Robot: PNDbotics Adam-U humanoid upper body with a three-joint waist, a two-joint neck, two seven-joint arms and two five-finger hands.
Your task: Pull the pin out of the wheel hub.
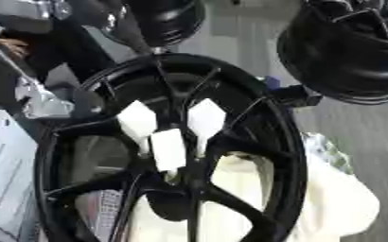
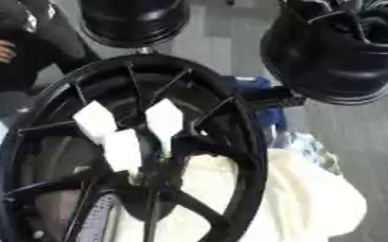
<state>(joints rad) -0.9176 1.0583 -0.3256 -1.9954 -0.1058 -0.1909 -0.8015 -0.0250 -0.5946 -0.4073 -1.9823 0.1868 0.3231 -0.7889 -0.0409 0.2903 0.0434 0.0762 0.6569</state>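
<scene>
Wheel hub (image 1: 177,156) at frame centre, black, spoked, lying face up, roughly flat. Three white blocky shapes (image 1: 168,127) clustered at its middle — possibly white-tipped fingers of a hand closed around the pin, possibly the pin's own parts; cannot tell which. Pin itself not made out separately; long axis presumably along the hub axis, toward the camera. No arm visibly leading to the cluster, so nearer hand undecided; hand state cannot be told.

Around: second black rim (image 2: 338,52) upper right, well apart. Third dark rim (image 2: 131,21) top centre, just above the hub's edge. Cream cloth (image 2: 305,198) lower right, behind the spokes. Blue object (image 2: 260,87) beside the right rim edge. Spokes crowd the centre; straight outward pull looks unobstructed.
</scene>
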